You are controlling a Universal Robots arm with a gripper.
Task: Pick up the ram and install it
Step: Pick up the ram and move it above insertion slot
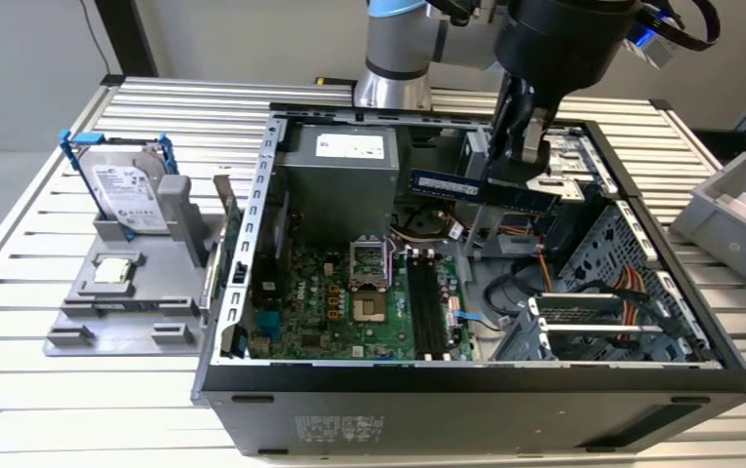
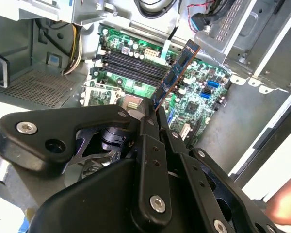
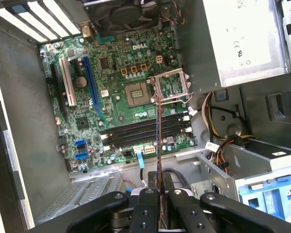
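Exterior view: my gripper point(image 1: 519, 175) hangs over the open computer case point(image 1: 477, 378), toward one o'clock from the motherboard point(image 1: 333, 302). Jaws pinched on the ram point(image 1: 457, 185) near its middle. The blue stick lies level and juts toward nine o'clock, up in the air, toward three o'clock from the power supply point(image 1: 340, 161).

The ram is clear of the board and not seated. The long black slots point(image 1: 427, 302) lie below it, toward six o'clock.

First wrist view: the ram point(image 3: 158, 136) shows edge-on as a thin line running out from between my fingers point(image 3: 145, 204), crossing over the slots point(image 3: 145, 131).

Second wrist view: its flat blue face point(image 2: 177, 73) reaches out from my gripper point(image 2: 153, 116) over the green board.

Outside the case, at nine o'clock, a grey stand point(image 1: 112, 322) holds an upright hard drive point(image 1: 126, 185) in a blue frame, with a small square silver chip point(image 1: 115, 270) just in front. At three o'clock, well apart, is a grey bin point(image 1: 724, 210).
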